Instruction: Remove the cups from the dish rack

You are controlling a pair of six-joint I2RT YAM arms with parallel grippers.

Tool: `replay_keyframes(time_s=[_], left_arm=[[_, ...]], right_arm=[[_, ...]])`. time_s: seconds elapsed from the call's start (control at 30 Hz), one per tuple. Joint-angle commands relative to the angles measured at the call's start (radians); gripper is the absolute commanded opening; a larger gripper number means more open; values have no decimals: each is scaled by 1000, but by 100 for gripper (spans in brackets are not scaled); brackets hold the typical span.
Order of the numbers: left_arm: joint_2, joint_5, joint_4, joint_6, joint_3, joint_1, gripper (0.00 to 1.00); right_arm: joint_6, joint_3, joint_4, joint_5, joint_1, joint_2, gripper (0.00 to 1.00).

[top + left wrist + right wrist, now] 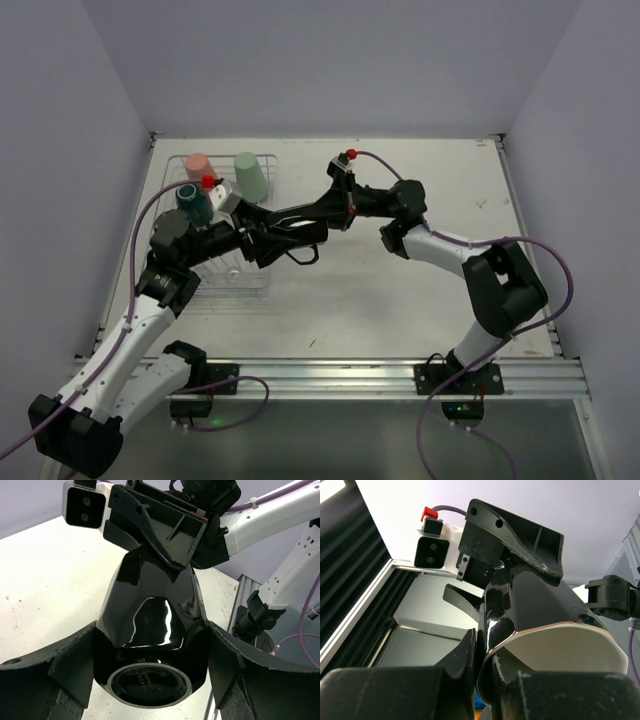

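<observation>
pale worktop (420, 300) between blank walls. at ten o'clock the dish rack (240, 280) holds a salmon-pink cup (198, 165), a mint-green cup (250, 177) and a dark teal cup (193, 200). near centre, just off the rack toward three o'clock, the black mug (150, 605) hangs lifted, left jaws clamped on its body, right jaws pinching its rim. this looks like a handover: next, the left jaws should release before the right arm carries it away.
</observation>
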Motion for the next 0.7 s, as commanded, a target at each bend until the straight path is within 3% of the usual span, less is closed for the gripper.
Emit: replay_keyframes(time_s=[0.0, 0.03, 0.1, 0.13, 0.17, 0.23, 0.3, 0.5, 0.57, 0.67], left_arm=[[-18, 68, 109, -31, 28, -8, 0], [-14, 71, 109, -31, 29, -8, 0], [-2, 89, 112, -29, 32, -8, 17], [1, 105, 116, -31, 32, -8, 50], [3, 108, 120, -31, 32, -8, 73], [-5, 100, 123, -29, 31, -8, 100], [-24, 59, 115, -19, 31, -8, 100], [-74, -235, -36, 0, 88, -8, 100], [-63, -387, -112, 7, 139, -8, 100], [-17, -697, -355, -17, 215, -8, 100]], right_arm=[[137, -5, 154, -17, -3, 9, 0], [154, -9, 166, -13, -4, 10, 0], [176, -23, 226, -7, -4, 24, 0], [200, -31, 249, 1, -4, 29, 0], [209, -37, 268, 3, -4, 33, 0], [211, -47, 292, 3, -6, 42, 0], [191, -60, 291, 1, -9, 41, 0], [102, -135, 242, 1, -78, 21, 0], [36, -158, 202, -10, -117, -10, 0], [-115, -190, -27, -28, -189, -88, 0]])
